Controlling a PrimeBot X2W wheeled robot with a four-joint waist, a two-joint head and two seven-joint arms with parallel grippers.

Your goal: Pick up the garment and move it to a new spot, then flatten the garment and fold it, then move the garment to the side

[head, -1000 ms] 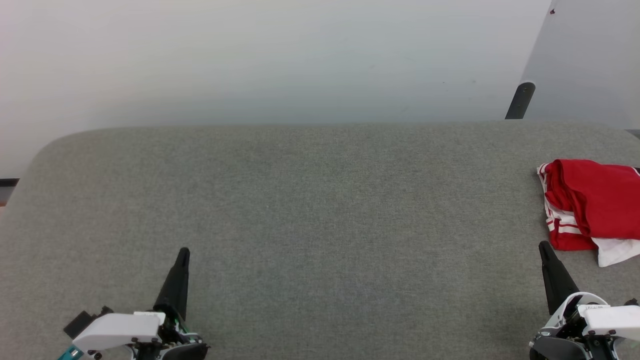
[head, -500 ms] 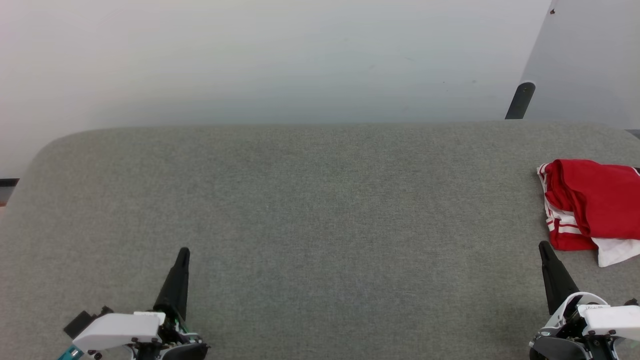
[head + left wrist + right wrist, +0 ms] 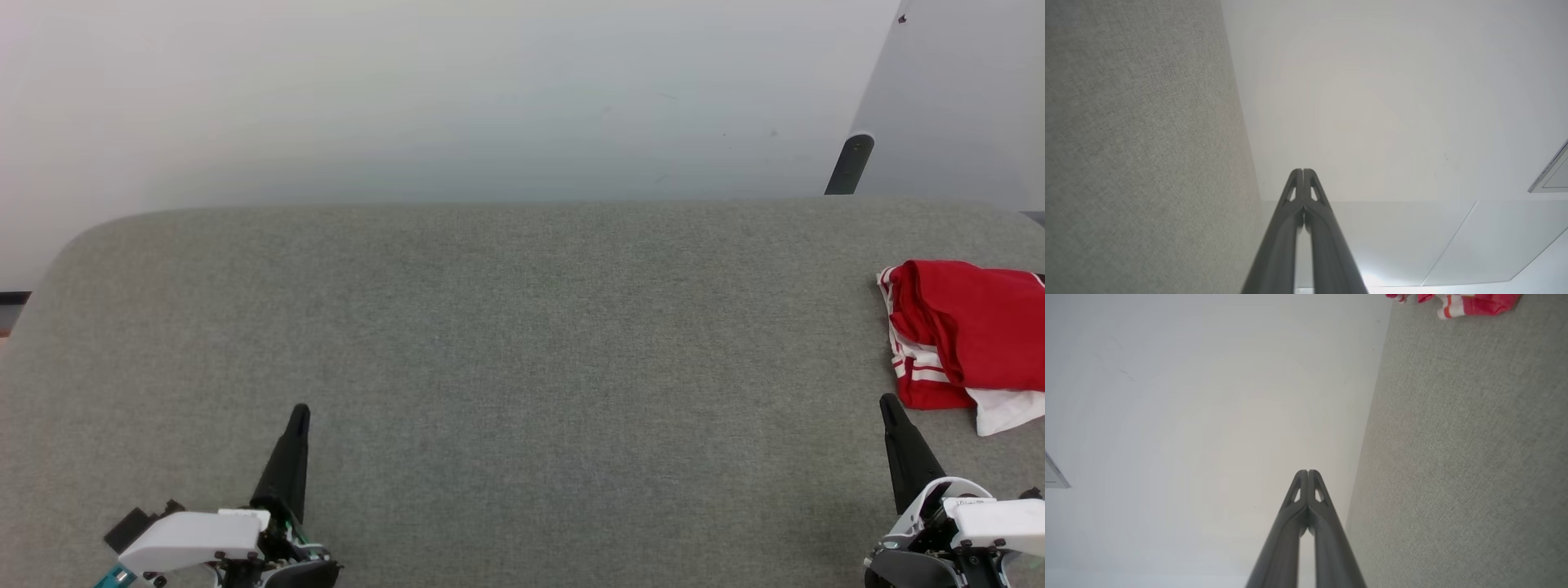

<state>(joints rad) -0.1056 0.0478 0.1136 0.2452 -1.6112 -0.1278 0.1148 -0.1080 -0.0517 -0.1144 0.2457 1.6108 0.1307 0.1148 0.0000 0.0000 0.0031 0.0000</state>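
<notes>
Garment (image 3: 967,327) lies in a red and white heap at the right edge of the grey counter (image 3: 522,343). Left end effector (image 3: 299,412) and right end effector (image 3: 887,402) are both clenched shut, holding nothing. The right one sits near the heap.

Both arms look like twins: the left gripper (image 3: 299,411) and right gripper (image 3: 887,402) have long matte-black fingers (image 3: 1327,245) that taper to rounded tips, with little triangular cut-outs near the ends. Behind each there's a glossy white wrist cover (image 3: 192,537) over a dark grey housing (image 3: 906,567). The left arm also has a teal bit (image 3: 114,578) at its edge.
</notes>
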